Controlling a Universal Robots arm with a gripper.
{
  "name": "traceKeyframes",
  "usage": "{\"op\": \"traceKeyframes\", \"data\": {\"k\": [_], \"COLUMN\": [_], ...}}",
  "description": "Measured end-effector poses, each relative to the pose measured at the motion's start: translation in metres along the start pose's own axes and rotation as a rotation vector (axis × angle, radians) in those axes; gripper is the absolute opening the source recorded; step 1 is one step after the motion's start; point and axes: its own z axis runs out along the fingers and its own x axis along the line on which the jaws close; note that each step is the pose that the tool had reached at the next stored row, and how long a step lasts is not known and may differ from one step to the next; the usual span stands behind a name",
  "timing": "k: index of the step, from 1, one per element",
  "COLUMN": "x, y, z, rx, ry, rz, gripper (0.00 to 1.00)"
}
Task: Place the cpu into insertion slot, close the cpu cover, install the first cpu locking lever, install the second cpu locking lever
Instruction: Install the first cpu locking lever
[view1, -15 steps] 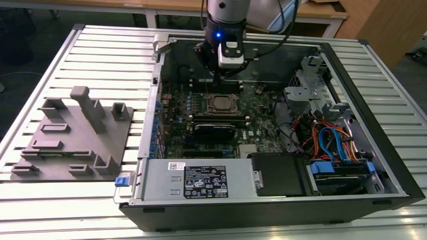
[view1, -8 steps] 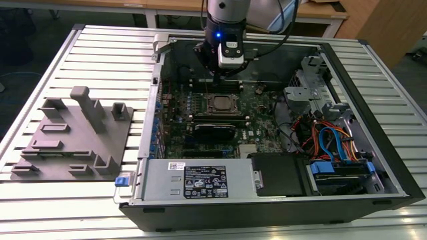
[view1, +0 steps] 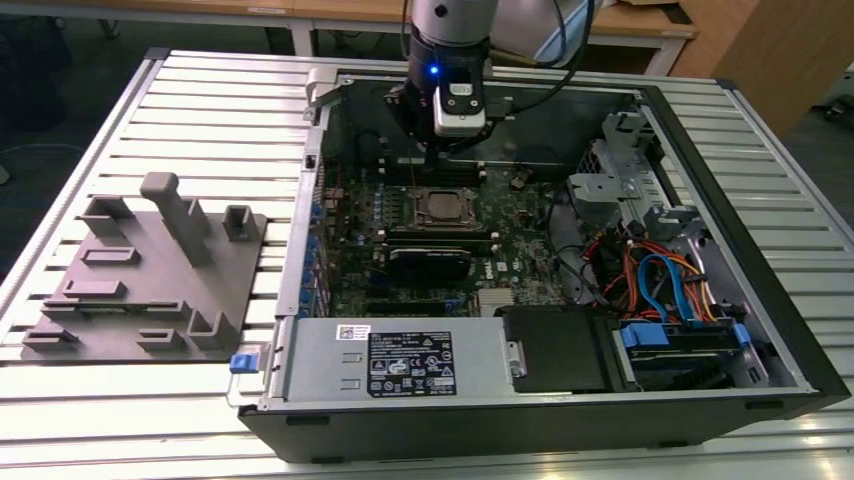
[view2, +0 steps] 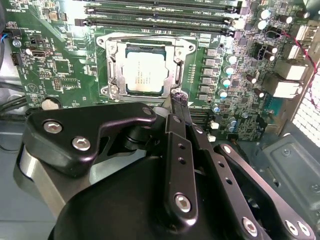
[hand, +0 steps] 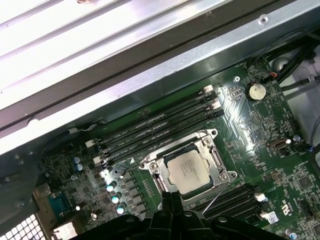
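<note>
The gripper (view1: 427, 160) hangs low over the green board (view1: 350, 225) at the far end of the open computer case (view1: 534, 430), its fingers (view2: 176, 107) drawn together with nothing visible between them. Their tips sit just beside a corner of the socket (view2: 171, 75). The chip (view1: 445, 210) lies flat in that socket, silvery top up, and the metal cover frame (view2: 116, 70) lies down around it. In the first wrist view a thin wire lever (hand: 217, 195) slants out from the frame's corner. Memory slots (hand: 160, 125) run just beyond.
</note>
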Motion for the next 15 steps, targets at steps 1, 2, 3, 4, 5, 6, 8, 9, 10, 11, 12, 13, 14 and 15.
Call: {"op": "traceKeyframes", "data": {"k": [1, 2, 3, 4, 5, 6, 8, 9, 10, 11, 12, 13, 14, 15], "x": [0.0014, 0.0025, 0.0032, 0.0038, 0.0043, 0.0046, 0.0047, 0.0047, 0.0047, 0.0048, 0.0048, 0.0048, 0.0048, 0.0048], "y": [-0.0007, -0.0012, -0.0016, -0.0018, -0.0020, -0.0022, -0.0023, -0.0023, -0.0023, -0.0023, -0.0023, -0.0023, -0.0023, -0.0023], "z": [0.0000, 0.0000, 0.0000, 0.0000, 0.0001, 0.0001, 0.0001, 0.0000, 0.0001, 0.0000, 0.0001, 0.0001, 0.0001, 0.0000], "rx": [-0.0009, -0.0021, -0.0039, -0.0044, -0.0047, -0.0047, -0.0046, -0.0046, -0.0046, -0.0046, -0.0046, -0.0046, -0.0047, -0.0046], "ry": [-0.0009, -0.0013, -0.0010, -0.0009, -0.0008, -0.0008, -0.0007, -0.0008, -0.0008, -0.0008, -0.0008, -0.0008, -0.0008, -0.0008], "rz": [0.000, 0.000, 0.000, 0.000, 0.000, 0.000, 0.000, 0.000, 0.000, 0.000, 0.000, 0.000, 0.000, 0.000], "gripper": [0.10, 0.10, 0.10, 0.10, 0.10, 0.10, 0.10, 0.10, 0.10, 0.10, 0.10, 0.10, 0.10, 0.10]}}
